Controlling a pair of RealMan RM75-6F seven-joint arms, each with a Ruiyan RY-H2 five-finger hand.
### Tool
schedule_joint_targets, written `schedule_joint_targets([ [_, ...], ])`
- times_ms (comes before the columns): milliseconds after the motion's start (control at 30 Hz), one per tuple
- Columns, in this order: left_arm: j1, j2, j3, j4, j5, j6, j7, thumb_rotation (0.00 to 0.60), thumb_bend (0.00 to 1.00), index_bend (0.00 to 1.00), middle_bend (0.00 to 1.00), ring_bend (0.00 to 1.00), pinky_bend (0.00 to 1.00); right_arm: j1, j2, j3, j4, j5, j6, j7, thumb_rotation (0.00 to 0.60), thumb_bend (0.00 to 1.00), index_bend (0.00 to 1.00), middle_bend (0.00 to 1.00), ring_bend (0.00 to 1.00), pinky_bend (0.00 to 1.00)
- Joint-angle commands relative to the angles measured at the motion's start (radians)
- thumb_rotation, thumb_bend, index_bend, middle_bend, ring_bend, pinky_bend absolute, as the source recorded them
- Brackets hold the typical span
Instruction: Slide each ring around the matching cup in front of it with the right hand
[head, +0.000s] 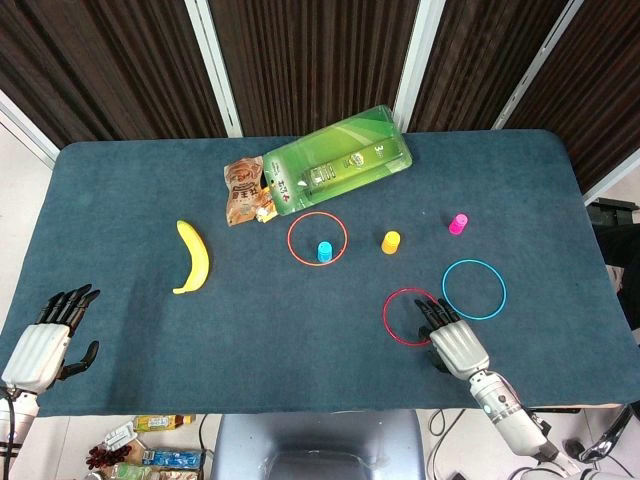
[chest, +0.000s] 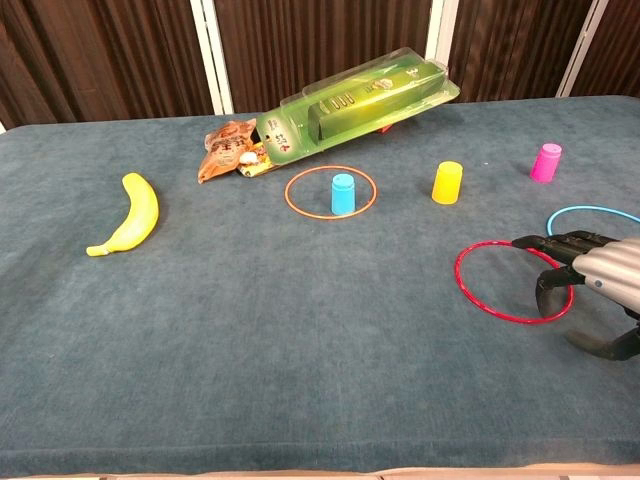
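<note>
Under my right hand (head: 457, 344) the blue felt-like table cover (head: 300, 330) gives a soft, slightly grippy surface, so a thin ring should drag across it rather than skate. Far ahead and to the left of the hand lies the green plastic blister pack (head: 335, 160), glossy and boxy, with a crinkled brown snack packet (head: 243, 190) tucked against its end; neither bears on the job. Further left still is a smooth curved banana (head: 194, 257).

My right hand hangs low with its fingers spread and bent downward, holding nothing; the dark fingertips (chest: 545, 296) sit at the near-right edge of the red ring (head: 411, 316), placed there, I judge, to hook the hoop and push it forward. From the chest view I cannot be sure whether they touch the wire or hover just over it. The blue ring (head: 474, 289) lies flat just ahead and to the right of the hand. An orange-red ring (head: 317, 238) already encircles the small blue cup (head: 324, 250), well ahead to the left. The yellow cup (head: 391, 242) stands ahead, the pink cup (head: 458, 223) ahead and slightly right, both small tapered plastic, upturned, unringed.

My left hand (head: 40, 342) rests far to the left, fingers loosely apart, empty.
</note>
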Motion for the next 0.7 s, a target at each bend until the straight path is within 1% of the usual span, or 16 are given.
schedule_joint_targets([
  [33, -0.001, -0.001, 0.000, 0.004, 0.002, 0.001, -0.003, 0.600, 0.46, 0.00, 0.00, 0.00, 0.05, 0.000, -0.005, 0.005, 0.005, -0.001, -0.005, 0.006, 0.600, 0.48, 0.61, 0.01, 0.00, 0.00],
  [133, -0.001, -0.001, -0.001, 0.002, 0.003, 0.002, -0.003, 0.600, 0.46, 0.00, 0.00, 0.00, 0.05, -0.002, -0.008, 0.008, 0.010, -0.005, -0.006, 0.009, 0.600, 0.48, 0.63, 0.02, 0.00, 0.00],
  [300, -0.002, -0.001, -0.001, 0.002, 0.002, 0.001, -0.003, 0.600, 0.46, 0.00, 0.00, 0.00, 0.05, -0.004, -0.010, 0.017, 0.011, -0.009, -0.005, 0.016, 0.600, 0.48, 0.64, 0.02, 0.00, 0.00],
  [700, -0.001, -0.002, 0.000, 0.004, 0.002, 0.002, -0.003, 0.600, 0.46, 0.00, 0.00, 0.00, 0.05, -0.009, -0.017, 0.024, 0.015, -0.015, -0.016, 0.015, 0.600, 0.48, 0.71, 0.05, 0.00, 0.00],
])
